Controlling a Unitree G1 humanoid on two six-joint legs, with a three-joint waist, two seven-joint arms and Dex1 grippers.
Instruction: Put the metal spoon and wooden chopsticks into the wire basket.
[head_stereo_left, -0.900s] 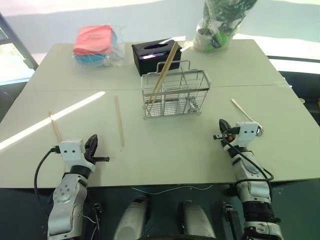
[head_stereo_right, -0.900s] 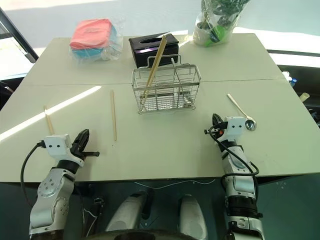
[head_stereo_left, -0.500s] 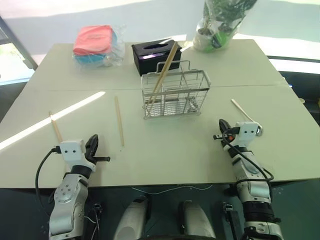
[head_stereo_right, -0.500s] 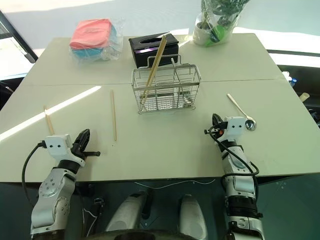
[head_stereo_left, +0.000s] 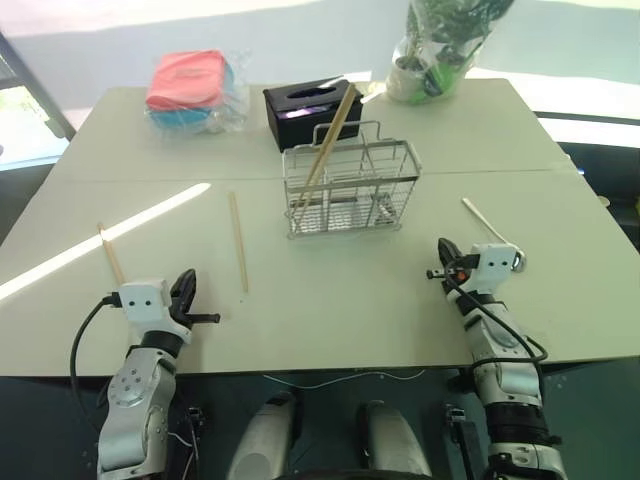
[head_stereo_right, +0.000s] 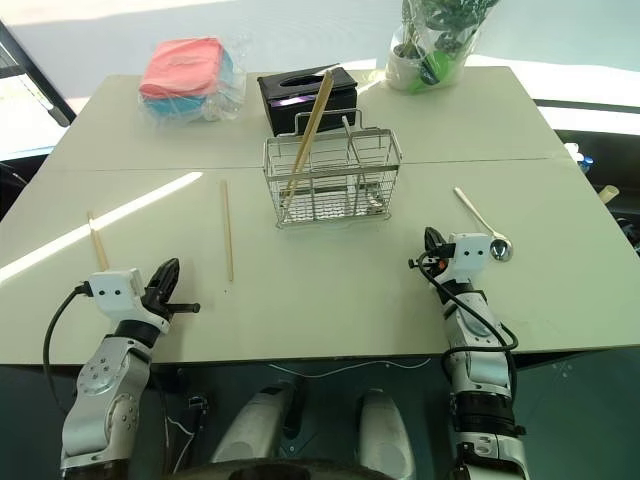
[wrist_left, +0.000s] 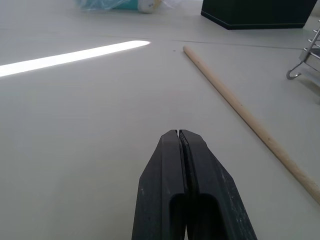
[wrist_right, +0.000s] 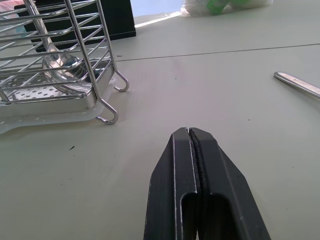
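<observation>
Nearest the bench edge, both arms rest low and level with nothing in them. The left gripper (head_stereo_left: 186, 293) has its jaws pressed together, as the left wrist view makes plain, and the right gripper (head_stereo_left: 442, 258) likewise has its jaws together and empty.

Just past the left gripper, one of the wooden chopsticks (head_stereo_left: 238, 241) lies flat on the bench (head_stereo_left: 340, 300), running away from the robot. A second loose chopstick (head_stereo_left: 110, 253) lies further to the left, partly behind the left wrist. Over on the right, the metal spoon (head_stereo_left: 489, 230) lies on the bench just beyond the right wrist, its bowl near the wrist and its handle angled away.

Further back, around the middle of the bench, stands the wire basket (head_stereo_left: 350, 185). At least one chopstick (head_stereo_left: 326, 142) already stands in its left compartment, leaning up and to the right above the rim. The right wrist view also shows what looks like a spoon bowl (wrist_right: 64, 69) inside the basket, so a spoon seems to be in there already.

Behind the basket sit a black tissue box (head_stereo_left: 306, 108), a pink and blue bundle in clear plastic (head_stereo_left: 192, 85), and a wrapped plant (head_stereo_left: 440, 48) at the far edge.

By my reckoning the job is partly done: the two loose chopsticks and the spoon on the right are left to be picked up and dropped in.
</observation>
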